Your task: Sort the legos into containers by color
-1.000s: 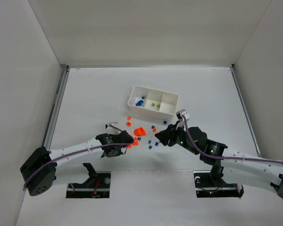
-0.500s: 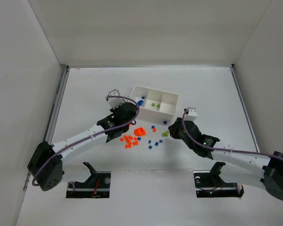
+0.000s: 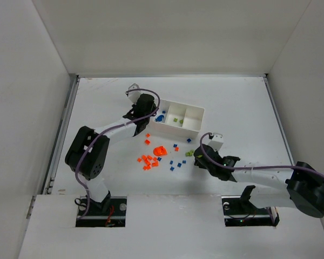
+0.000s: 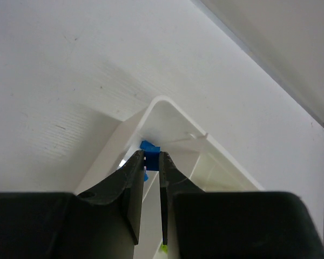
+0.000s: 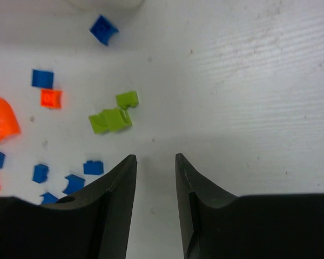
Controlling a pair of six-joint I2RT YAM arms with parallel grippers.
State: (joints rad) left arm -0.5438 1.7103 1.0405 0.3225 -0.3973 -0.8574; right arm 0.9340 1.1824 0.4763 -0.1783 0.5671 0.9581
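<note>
Over on the left, the left arm (image 3: 116,128) is stretched out to the left end of the white tray (image 3: 179,103). Its jaws are clenched on a small blue brick (image 4: 149,147), held over the corner of the left-hand compartment. Other blue pieces (image 3: 160,116) lie in that compartment and a few green ones (image 3: 177,120) in the middle one. The step in hand looks to me like dropping this blue brick. The jaws should be well inside the wall before they part, or the brick may land on the table (image 3: 237,97).

Between the arms most of the legos are still loose. There is a cluster of orange bricks (image 3: 148,161), a larger orange piece (image 3: 160,151) and scattered blue bricks (image 3: 175,163). So the sorting seems far from done.

To the right, the right arm (image 3: 259,174) hangs low over the table with its jaws parted and nothing between them. A few green bricks (image 5: 110,120) lie close together just ahead of the jaws and off to one side. I'd guess its next move is to shift across, settle over one green brick alone, and pinch it.
</note>
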